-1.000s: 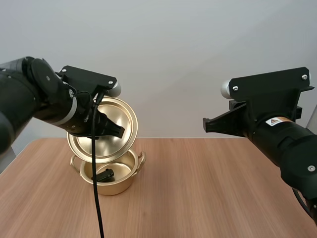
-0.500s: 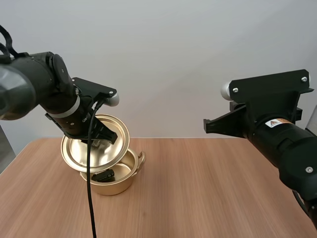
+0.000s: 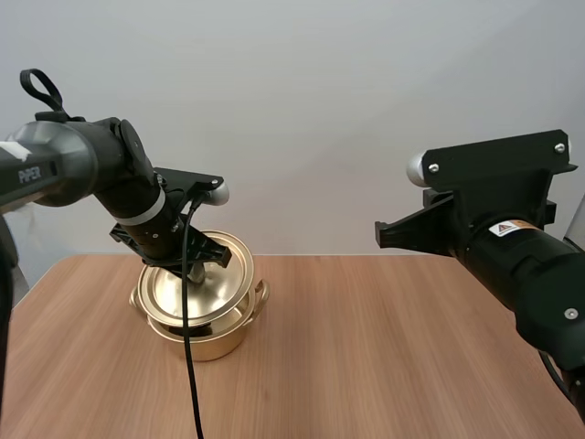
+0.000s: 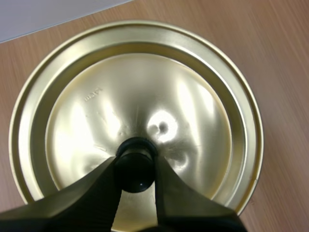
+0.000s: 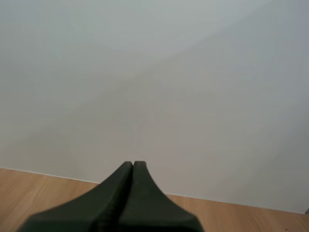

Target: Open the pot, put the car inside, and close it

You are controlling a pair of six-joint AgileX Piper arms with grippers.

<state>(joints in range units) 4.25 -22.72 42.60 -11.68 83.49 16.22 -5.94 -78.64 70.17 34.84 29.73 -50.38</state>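
The left gripper point(image 4: 136, 170) is clenched on the black knob point(image 4: 136, 162) at the centre of the lid point(image 4: 193, 96). One finger presses against each side of the knob, and the lid's golden top spreads round beneath it. Seen from the high view, this arm reaches in from the left and bends down over the pot point(image 3: 208, 337), which stands on the left part of the wooden table point(image 3: 393, 347). The lid sits over the pot's mouth at a tilt: its far edge is raised and its near edge is low at the pot's rim, though whether the two touch there cannot be told. The lid covers most of the opening, so most of the inside of the pot is hidden. A small side handle point(image 3: 260, 293) juts out from the pot just under the lid's right edge. The right gripper point(image 5: 133, 165) is closed on nothing, its two fingers lying together as one dark wedge. In the high view it hangs high above the right side of the table, pointing left and well apart from the pot and lid.
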